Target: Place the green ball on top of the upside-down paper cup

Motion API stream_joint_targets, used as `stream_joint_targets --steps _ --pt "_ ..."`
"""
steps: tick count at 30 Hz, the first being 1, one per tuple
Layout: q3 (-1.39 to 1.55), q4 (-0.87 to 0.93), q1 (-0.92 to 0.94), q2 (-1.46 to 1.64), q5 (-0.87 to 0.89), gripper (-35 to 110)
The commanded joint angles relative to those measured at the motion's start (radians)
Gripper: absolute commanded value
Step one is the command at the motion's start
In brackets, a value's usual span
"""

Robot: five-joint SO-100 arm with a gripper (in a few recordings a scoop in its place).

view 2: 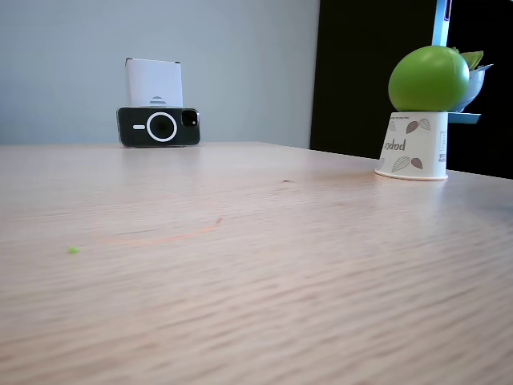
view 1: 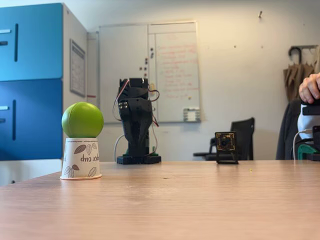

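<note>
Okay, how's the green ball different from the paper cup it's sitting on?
The green ball is a plain lime-green sphere; the paper cup is white with brown leaf prints and lettering. The ball is round all over, while the cup is a tapered shape standing upside down, wider rim on the table. The ball rests on the cup's base; the cup rests on the table. Both look about equally wide, and both stand clear of the folded arm.

Inverted brown lettering, seemingly "paper cup", on the upside-down paper cup (view 1: 80, 159).
</note>
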Motion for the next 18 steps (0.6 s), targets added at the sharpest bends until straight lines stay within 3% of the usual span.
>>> stream_joint_targets --steps 1,8,18 --pt "0.052 0.006 0.000 0.032 -0.009 0" --pt "0.161 0.011 0.003 0.104 -0.009 0" --pt "0.161 0.196 0.046 0.233 -0.025 0"
